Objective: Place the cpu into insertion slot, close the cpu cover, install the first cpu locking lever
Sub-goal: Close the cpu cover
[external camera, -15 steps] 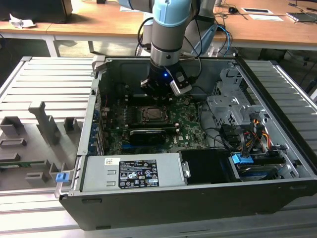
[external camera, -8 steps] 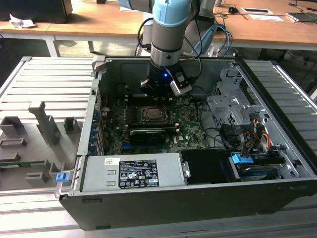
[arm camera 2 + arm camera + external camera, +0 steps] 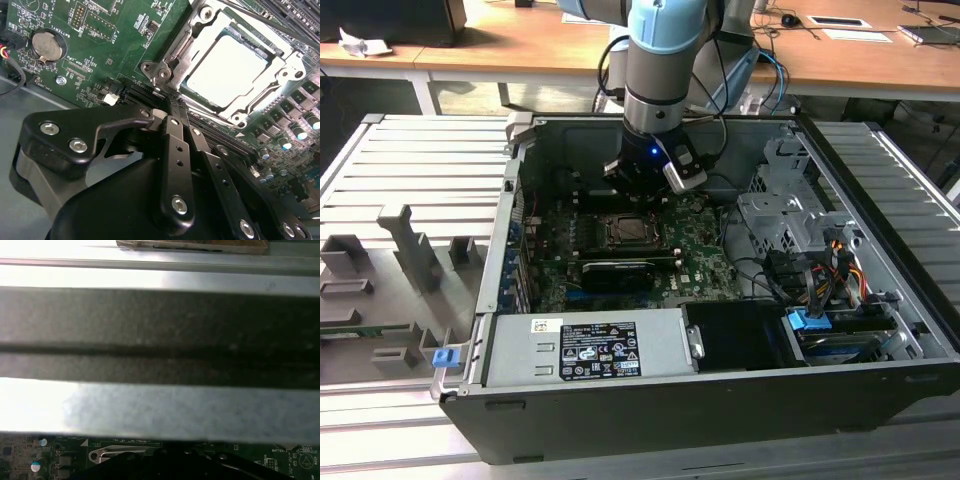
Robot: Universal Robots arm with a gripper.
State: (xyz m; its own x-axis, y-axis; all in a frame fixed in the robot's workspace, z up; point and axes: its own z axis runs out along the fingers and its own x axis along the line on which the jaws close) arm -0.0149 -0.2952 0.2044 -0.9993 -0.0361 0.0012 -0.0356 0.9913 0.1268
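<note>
Gripper (image 3: 172, 107) lowered inside the open computer case (image 3: 880, 400), hanging over the green circuit board (image 3: 95, 55) just beside the insertion slot (image 3: 192, 67). Fingers (image 3: 175, 150) pressed together into 1 narrow black wedge, nothing between them, tips close to a corner of the slot's silvery rim. In the exterior view, gripper (image 3: 642, 178) sitting just behind the insertion slot (image 3: 625, 231), toward the back wall of the case.

Cpu (image 3: 231, 70) seated flat in the insertion slot, pale face showing through the window of the cpu cover (image 3: 272, 65). Cover lying down over the chip, framing it on all sides, screws visible at the corners. Thin metal lever (image 3: 260, 22) running along the far edge of the slot; whether hooked or free cannot be told.

Round coin battery (image 3: 47, 45) on the circuit board, well apart from the insertion slot. Long black card (image 3: 618, 271) lying just in front of the slot in the exterior view. Wooden table (image 3: 520, 40) behind the case.
</note>
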